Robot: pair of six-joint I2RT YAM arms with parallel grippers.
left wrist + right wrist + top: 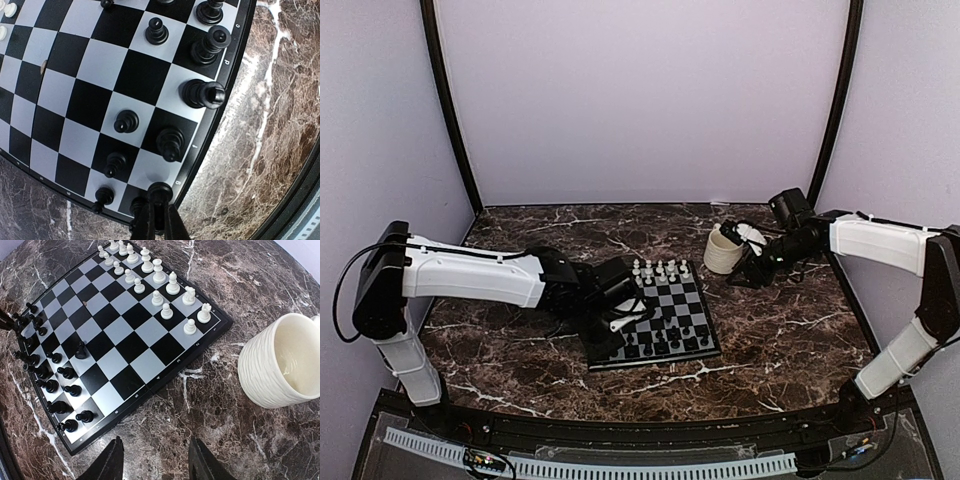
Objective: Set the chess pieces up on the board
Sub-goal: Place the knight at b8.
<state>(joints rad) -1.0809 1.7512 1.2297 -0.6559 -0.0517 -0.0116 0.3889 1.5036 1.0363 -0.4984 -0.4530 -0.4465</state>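
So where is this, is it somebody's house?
Probably a robot test booth, not a home: plain walls box in one small marble table, two robot arms are fixed at its edge, with a chessboard and mug on it.

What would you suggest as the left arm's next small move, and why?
Probably open the left end effector to let go. It is shut on a black piece at the edge row of the board, in line with the other black pieces standing there, so release seems due, provided its base is down, which I cannot confirm.
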